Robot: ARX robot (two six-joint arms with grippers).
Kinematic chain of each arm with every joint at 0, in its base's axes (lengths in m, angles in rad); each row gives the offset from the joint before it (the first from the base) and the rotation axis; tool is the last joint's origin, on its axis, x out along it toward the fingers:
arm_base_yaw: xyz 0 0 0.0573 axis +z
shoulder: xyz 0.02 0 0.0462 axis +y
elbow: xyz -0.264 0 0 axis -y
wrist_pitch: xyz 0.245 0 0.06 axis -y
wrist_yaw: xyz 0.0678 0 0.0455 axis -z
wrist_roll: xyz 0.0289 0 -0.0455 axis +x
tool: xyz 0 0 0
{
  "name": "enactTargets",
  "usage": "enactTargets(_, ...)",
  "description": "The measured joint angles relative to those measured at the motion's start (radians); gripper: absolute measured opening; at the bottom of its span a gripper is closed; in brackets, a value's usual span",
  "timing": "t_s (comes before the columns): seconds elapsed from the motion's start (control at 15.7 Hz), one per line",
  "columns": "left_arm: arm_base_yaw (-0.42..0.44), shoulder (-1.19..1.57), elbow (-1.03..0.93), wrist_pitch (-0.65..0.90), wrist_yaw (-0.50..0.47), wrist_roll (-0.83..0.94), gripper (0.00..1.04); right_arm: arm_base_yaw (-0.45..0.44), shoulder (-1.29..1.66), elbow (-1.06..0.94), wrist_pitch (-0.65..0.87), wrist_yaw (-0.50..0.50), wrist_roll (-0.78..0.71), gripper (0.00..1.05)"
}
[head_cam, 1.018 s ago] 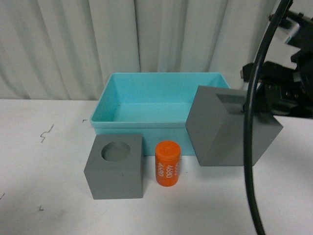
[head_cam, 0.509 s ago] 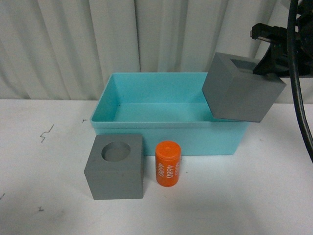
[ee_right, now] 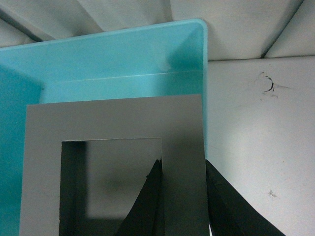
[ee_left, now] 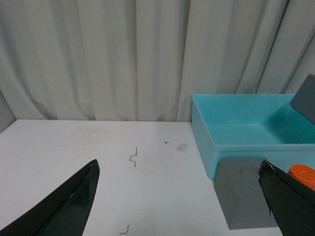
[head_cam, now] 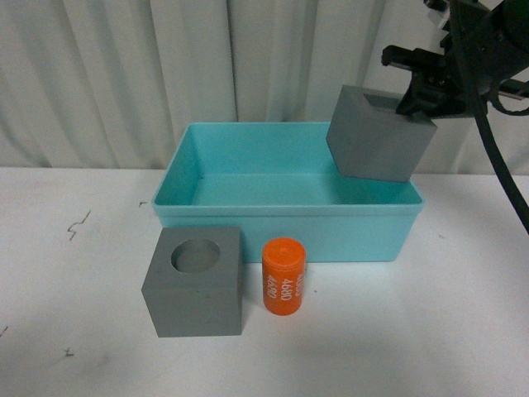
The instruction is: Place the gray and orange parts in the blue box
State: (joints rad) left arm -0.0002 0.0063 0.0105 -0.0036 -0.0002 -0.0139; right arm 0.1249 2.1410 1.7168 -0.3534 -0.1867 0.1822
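White table point(head_cam: 430, 331) before a pale curtain: right gripper point(ee_right: 183, 201) pinches one wall of the tilted matte gray square-recess cube point(head_cam: 376, 141), aloft over the turquoise plastic bin point(head_cam: 281, 236) beneath it, with the gray round-recess cube point(head_cam: 194, 285) and orange numbered cylinder point(head_cam: 283, 277) farther off; left gripper point(ee_left: 177, 206) spread wide, empty.

A pale grayish-white curtain point(head_cam: 124, 74) hangs in soft vertical folds across the whole back and meets the far edge of a white counter point(head_cam: 66, 273). The counter's matte surface carries a few small dark squiggly marks point(head_cam: 78, 225) under even light.
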Motion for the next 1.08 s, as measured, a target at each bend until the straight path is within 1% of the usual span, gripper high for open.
enactTargets(0.13,0.000,0.000,0.000,0.000,0.000,0.000,0.98,0.014,0.050,0.039,0.001,0.017,0.005,0.18)
enactTargets(0.25,0.000,0.000,0.000,0.000,0.000,0.000,0.98,0.051,0.069,0.038,0.010,0.039,0.012,0.18)
enactTargets(0.45,0.000,0.000,0.000,0.000,0.000,0.000,0.98,0.084,0.079,0.021,0.009,0.145,0.015,0.18)
enactTargets(0.57,0.000,0.000,0.000,0.000,0.000,0.000,0.98,0.081,0.102,0.021,0.009,0.192,0.058,0.18)
enactTargets(0.89,0.000,0.000,0.000,0.000,0.000,0.000,0.98,0.078,0.103,0.021,0.003,0.196,0.080,0.18)
enactTargets(0.95,0.000,0.000,0.000,0.000,0.000,0.000,0.98,0.078,0.103,0.021,0.007,0.198,0.088,0.25)
enactTargets(1.08,0.000,0.000,0.000,0.000,0.000,0.000,0.98,0.078,0.102,0.021,0.045,0.198,0.107,0.47)
